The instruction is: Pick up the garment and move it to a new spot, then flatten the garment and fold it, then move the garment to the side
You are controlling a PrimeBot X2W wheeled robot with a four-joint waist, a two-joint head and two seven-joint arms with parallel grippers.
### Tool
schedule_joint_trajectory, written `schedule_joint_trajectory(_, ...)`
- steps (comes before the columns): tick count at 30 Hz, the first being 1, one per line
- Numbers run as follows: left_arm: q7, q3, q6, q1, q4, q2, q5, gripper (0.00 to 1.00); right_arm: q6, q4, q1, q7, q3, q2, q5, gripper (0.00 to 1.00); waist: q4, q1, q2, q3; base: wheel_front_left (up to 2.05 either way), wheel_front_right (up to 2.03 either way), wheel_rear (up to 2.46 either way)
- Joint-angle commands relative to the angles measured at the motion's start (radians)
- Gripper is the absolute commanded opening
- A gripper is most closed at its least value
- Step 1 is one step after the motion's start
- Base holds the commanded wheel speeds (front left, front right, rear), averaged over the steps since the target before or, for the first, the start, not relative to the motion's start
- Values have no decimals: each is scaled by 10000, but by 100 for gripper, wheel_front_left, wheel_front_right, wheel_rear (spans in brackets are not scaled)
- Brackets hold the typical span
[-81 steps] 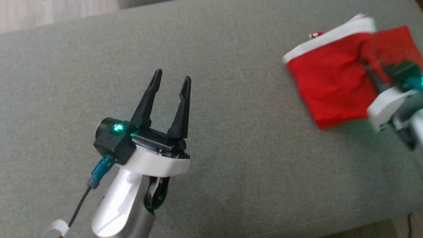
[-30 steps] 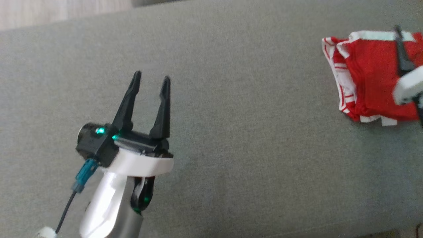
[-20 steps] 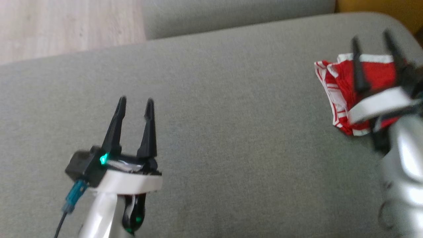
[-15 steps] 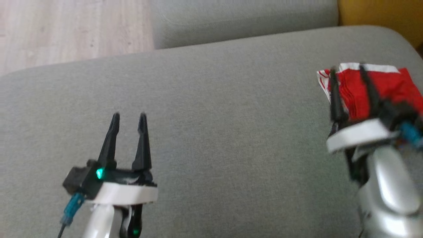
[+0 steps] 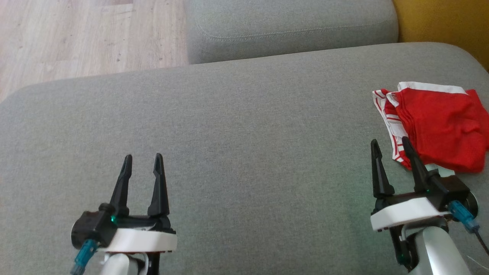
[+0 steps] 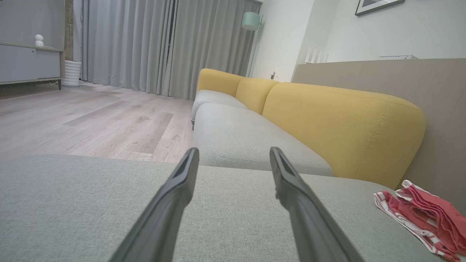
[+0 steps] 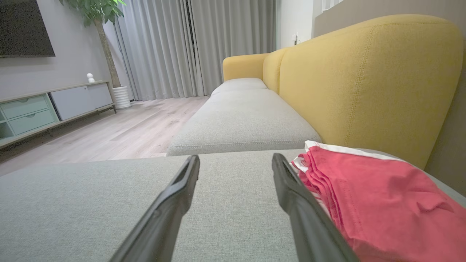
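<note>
The garment [image 5: 439, 124] is a red piece with white trim and red-and-white striped edges, folded into a small stack on the far right of the grey cushion [image 5: 237, 126]. It also lies at the lower right of the left wrist view as the folded garment [image 6: 422, 214] and at the right of the right wrist view as the red stack [image 7: 382, 200]. My right gripper [image 5: 389, 143] stands open just short of the garment's near left corner, holding nothing. My left gripper [image 5: 142, 157] stands open and empty over bare cushion at the lower left.
A second grey seat cushion [image 5: 290, 26] adjoins at the back, with wooden floor [image 5: 84, 34] to the left. A yellow backrest [image 5: 443, 23] rises behind the garment on the right. Curtains [image 6: 164, 43] and a low cabinet [image 7: 47, 109] stand far off.
The right gripper has let go of the garment and drawn back toward me, leaving it folded on the cushion. The left gripper also drew back. The head camera tilted up, shifting the whole picture.
</note>
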Motion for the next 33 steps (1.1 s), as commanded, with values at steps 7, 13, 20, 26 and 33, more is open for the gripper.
schedule_joint_trajectory(7, -51, 647, 220, -173, -707, 37, -80, 100, -9, -504, -178, -136, 299, 24, 280, 100, -32, 0, -1, 39, 0, 0, 0)
schedule_joint_trajectory(13, -51, 658, 254, -157, -623, 37, -181, 100, -9, -570, -162, -136, 336, 25, 468, 100, -40, 0, -1, 46, 0, 0, 0)
schedule_joint_trajectory(20, -51, 635, 290, -131, -565, 37, -282, 100, -9, -567, -278, -137, 374, 25, 414, 100, -40, 0, -1, 53, 0, 0, 0)
schedule_joint_trajectory(26, -51, 654, 293, -162, -488, 37, -383, 100, -9, -533, -285, -137, 381, 25, 480, 100, -30, 0, -1, 48, 0, 0, 0)
schedule_joint_trajectory(33, 27, 296, 259, 143, 451, -5, -606, 0, 0, 240, 190, 36, 163, 40, 605, 0, -44, 0, -1, 52, 0, 0, 0)
